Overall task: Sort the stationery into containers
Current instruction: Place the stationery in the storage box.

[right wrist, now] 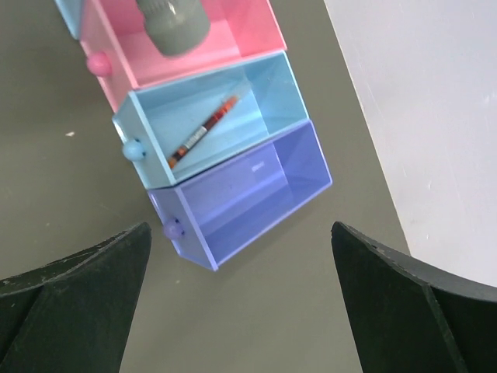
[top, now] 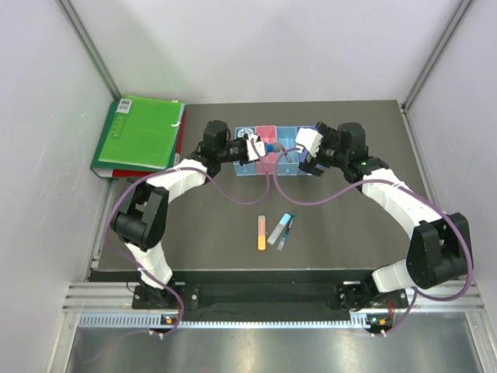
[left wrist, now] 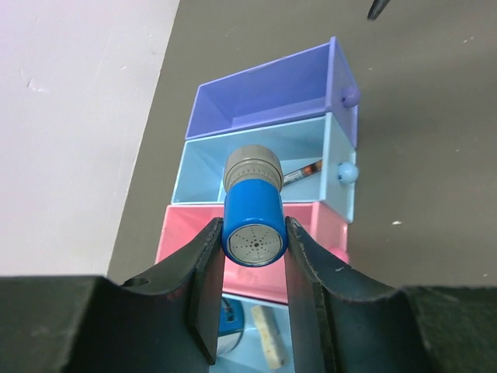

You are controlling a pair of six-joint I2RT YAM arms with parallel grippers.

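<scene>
The four joined bins (top: 289, 134) stand at the table's back: light blue, pink, light blue, purple. My left gripper (top: 260, 148) is shut on a small blue cylinder with a grey end (left wrist: 252, 217), held above the pink bin (left wrist: 330, 225). A thin red pen (left wrist: 303, 171) lies in the second light blue bin (right wrist: 264, 93). A blue tape roll (left wrist: 229, 322) and a cream piece (left wrist: 268, 338) lie in the first light blue bin. My right gripper (right wrist: 241, 233) is open and empty above the purple bin (right wrist: 248, 194). An orange-pink stick (top: 262, 231), a grey stick (top: 276, 230) and a blue pen (top: 287, 228) lie mid-table.
A big green folder (top: 140, 132) lies on a red one at the back left. White walls close the back and both sides. The two arms arch inward over the table toward the bins.
</scene>
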